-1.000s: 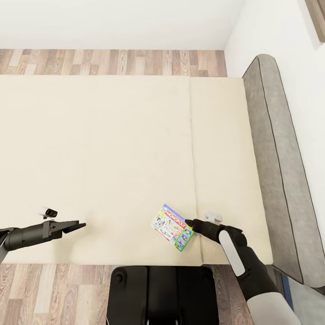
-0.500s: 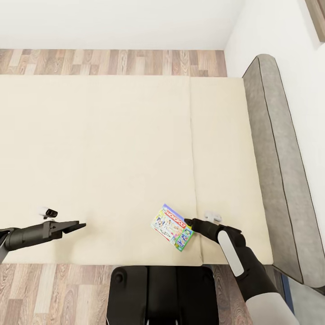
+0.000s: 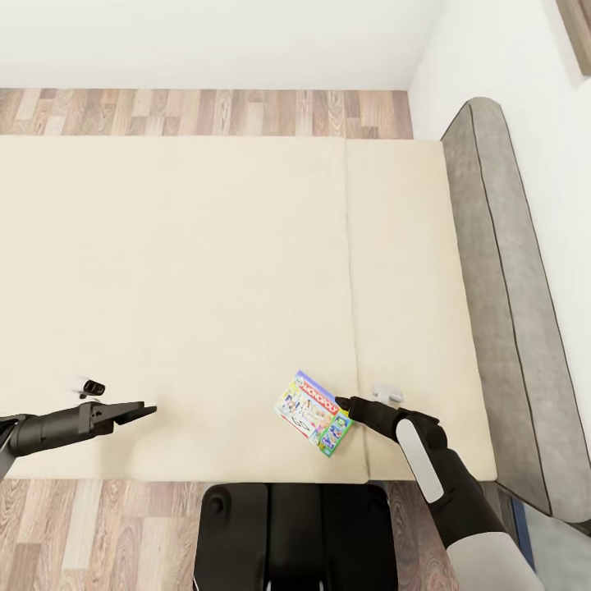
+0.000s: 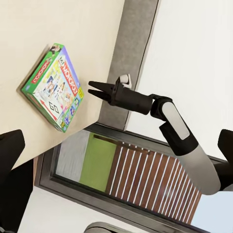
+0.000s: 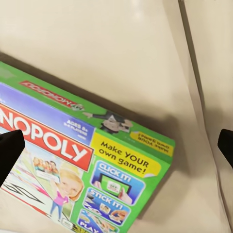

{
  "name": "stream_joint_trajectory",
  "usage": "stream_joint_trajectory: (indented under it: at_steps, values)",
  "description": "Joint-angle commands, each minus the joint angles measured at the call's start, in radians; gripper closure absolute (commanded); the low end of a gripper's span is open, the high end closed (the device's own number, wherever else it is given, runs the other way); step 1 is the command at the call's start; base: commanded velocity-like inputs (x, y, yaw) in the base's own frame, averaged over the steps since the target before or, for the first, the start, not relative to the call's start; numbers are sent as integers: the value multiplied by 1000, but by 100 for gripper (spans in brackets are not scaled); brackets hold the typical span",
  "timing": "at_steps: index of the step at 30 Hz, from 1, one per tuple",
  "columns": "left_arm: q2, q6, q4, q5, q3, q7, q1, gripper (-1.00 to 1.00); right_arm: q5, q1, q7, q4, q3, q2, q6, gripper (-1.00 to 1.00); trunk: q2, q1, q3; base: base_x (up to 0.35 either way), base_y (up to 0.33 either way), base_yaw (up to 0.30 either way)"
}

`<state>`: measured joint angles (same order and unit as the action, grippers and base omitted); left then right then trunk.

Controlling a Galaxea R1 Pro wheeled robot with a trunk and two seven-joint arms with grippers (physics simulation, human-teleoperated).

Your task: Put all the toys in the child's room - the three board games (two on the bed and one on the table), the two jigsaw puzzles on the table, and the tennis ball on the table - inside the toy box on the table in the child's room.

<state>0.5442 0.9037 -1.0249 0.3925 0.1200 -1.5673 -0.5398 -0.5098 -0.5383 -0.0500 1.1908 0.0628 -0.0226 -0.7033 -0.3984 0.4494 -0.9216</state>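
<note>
- The bed (image 3: 205, 287) carries the Monopoly game (image 3: 313, 413) flat near its front edge, within arm's reach.
- The right gripper (image 3: 342, 404) sits just beside the carton's edge, fingers spread (likely lining up a grasp).
- The left gripper (image 3: 148, 408) hovers well apart, empty; its opening I cannot tell.
</note>
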Motion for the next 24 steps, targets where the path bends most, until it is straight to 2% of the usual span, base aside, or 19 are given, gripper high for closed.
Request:
stream_joint_trajectory:
  at_steps: [1, 24]
  values:
    - [0, 11, 0, 0, 0, -4, 0, -100, -6, 0, -5, 1, 0, 0, -4, -100, -2, 1, -2, 0, 0, 0]
    - [0, 9, 1, 0, -2, -4, 0, -100, -6, 0, -5, 2, 2, 0, -4, -100, -2, 1, -34, 0, 0, 0]
